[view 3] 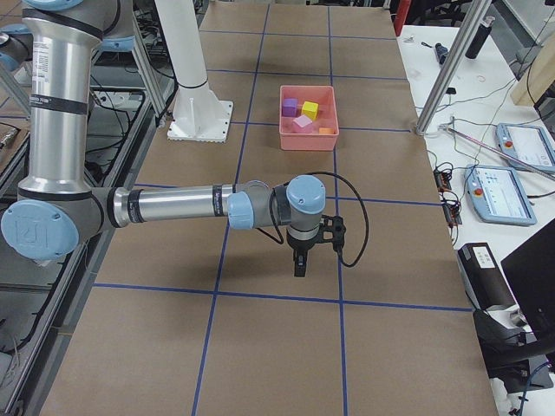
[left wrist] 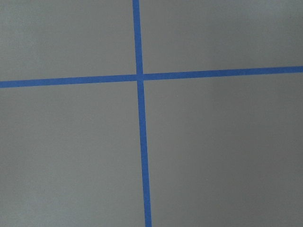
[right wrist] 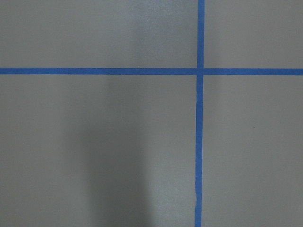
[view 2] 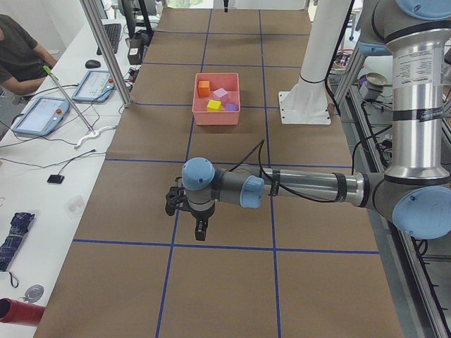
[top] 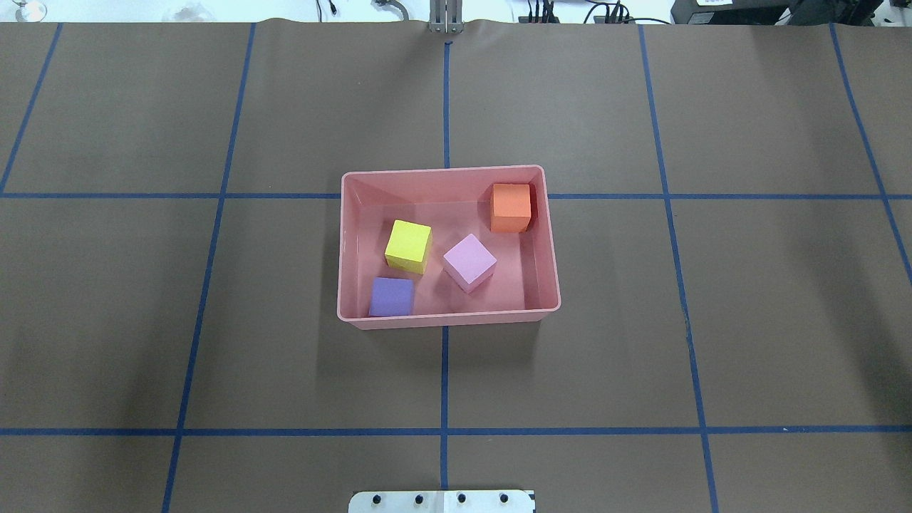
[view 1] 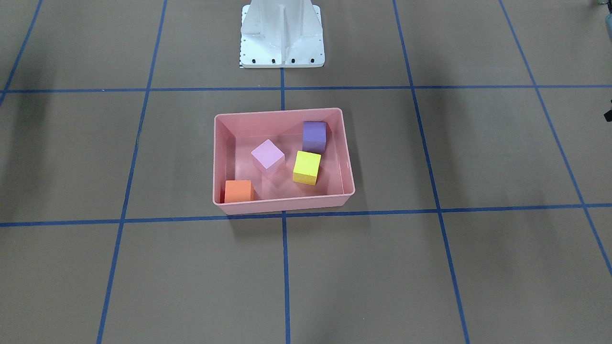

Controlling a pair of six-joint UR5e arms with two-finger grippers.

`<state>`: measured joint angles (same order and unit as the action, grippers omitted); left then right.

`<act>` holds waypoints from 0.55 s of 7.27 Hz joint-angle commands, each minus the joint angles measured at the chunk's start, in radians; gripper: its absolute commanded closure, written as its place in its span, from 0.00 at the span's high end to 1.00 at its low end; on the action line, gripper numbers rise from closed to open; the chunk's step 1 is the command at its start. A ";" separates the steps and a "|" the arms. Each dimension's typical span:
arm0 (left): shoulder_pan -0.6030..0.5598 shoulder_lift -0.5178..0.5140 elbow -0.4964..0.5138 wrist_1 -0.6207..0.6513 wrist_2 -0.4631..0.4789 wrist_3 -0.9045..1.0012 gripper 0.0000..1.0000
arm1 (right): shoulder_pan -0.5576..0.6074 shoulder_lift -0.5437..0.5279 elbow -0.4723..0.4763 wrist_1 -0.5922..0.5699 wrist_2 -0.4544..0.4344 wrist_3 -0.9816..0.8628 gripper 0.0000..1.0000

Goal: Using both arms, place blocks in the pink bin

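The pink bin [view 1: 282,206] sits mid-table and also shows in the overhead view [top: 449,320]. All four blocks lie inside it: lilac [view 1: 267,155], purple [view 1: 314,136], yellow [view 1: 306,167] and orange [view 1: 238,191]. Overhead, the orange block [top: 511,206] is in the far right corner and the purple block [top: 391,296] is near the front left. My left gripper [view 2: 202,229] hangs over bare table far from the bin. My right gripper [view 3: 300,264] does the same at the other end. They show only in the side views, so I cannot tell open or shut.
The white pedestal base [view 1: 282,38] stands behind the bin. Blue tape lines [left wrist: 140,76] grid the brown table. In the left side view, a seated operator [view 2: 17,53], tablets [view 2: 41,114] and a metal post [view 2: 106,49] line the table's left edge.
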<state>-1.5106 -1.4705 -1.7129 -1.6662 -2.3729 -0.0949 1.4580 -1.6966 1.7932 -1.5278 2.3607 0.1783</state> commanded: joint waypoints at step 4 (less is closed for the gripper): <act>-0.068 0.002 -0.032 0.112 0.020 0.109 1.00 | -0.008 -0.002 -0.002 0.000 0.002 0.000 1.00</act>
<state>-1.5754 -1.4775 -1.7231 -1.5627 -2.3593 0.0130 1.4527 -1.6968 1.7923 -1.5279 2.3627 0.1785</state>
